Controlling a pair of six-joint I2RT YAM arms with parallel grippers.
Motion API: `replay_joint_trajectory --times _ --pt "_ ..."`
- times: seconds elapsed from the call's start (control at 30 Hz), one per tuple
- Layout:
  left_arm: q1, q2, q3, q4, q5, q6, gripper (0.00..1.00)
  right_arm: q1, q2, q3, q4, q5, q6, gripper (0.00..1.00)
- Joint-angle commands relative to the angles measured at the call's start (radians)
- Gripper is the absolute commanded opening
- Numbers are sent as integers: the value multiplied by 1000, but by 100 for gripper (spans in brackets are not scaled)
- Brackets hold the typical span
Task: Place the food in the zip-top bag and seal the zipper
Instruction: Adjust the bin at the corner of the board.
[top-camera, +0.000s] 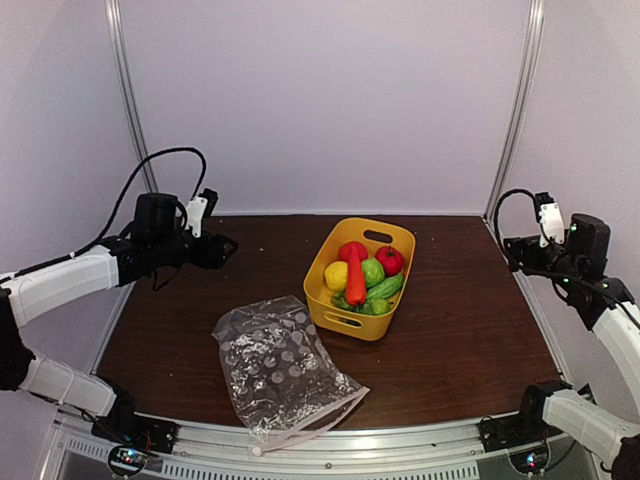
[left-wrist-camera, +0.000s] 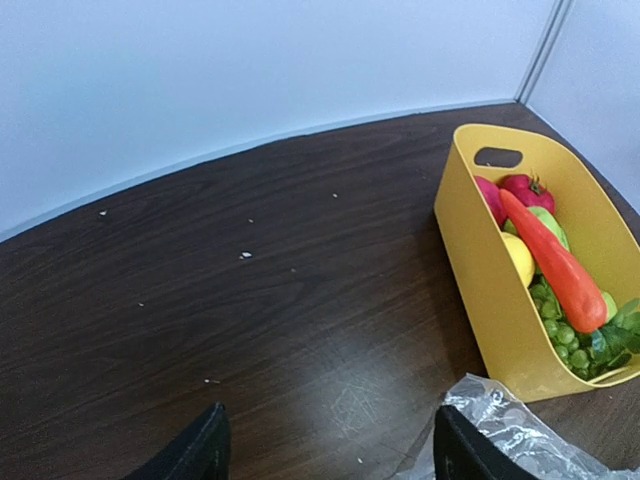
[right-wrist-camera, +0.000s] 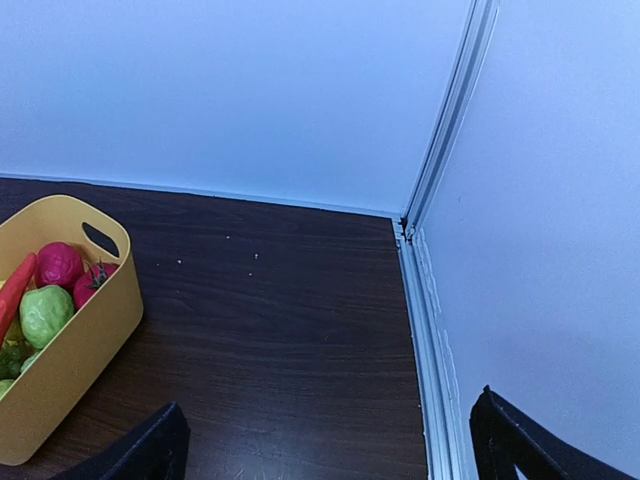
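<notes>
The dark surface (top-camera: 460, 330) carries everything. The zip-top bag (top-camera: 280, 365) lies flat near the front edge, apparently empty. Just beyond its far corner stands the yellow basket (top-camera: 335, 318). The left hand (top-camera: 228, 246) hovers high at its side, fingers wide apart and holding nothing. The right hand (top-camera: 508, 250) does the same, spread at its widest. All the food (top-camera: 360, 272) sits in the basket, the orange carrot (top-camera: 355, 275) on top. The zipper (top-camera: 310, 428) runs along the bag's near edge. I judge no piece has yet been bagged. The next move calls for one hand to raise the bag's mouth while the other fetches a piece.
</notes>
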Motion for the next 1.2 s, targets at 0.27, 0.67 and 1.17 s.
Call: replay_joint_trajectory --times 0.27,0.67,1.17 --pt "-83 284 370 -204 65 -23 59 -25 -9 -53 -63 -183 -164 100" --pt "-148 610 711 -310 159 -27 58 -29 -27 -77 -79 -222 -215 100" --pt "-282 932 997 -414 95 -51 57 -36 -27 -93 -83 -224 -246 100"
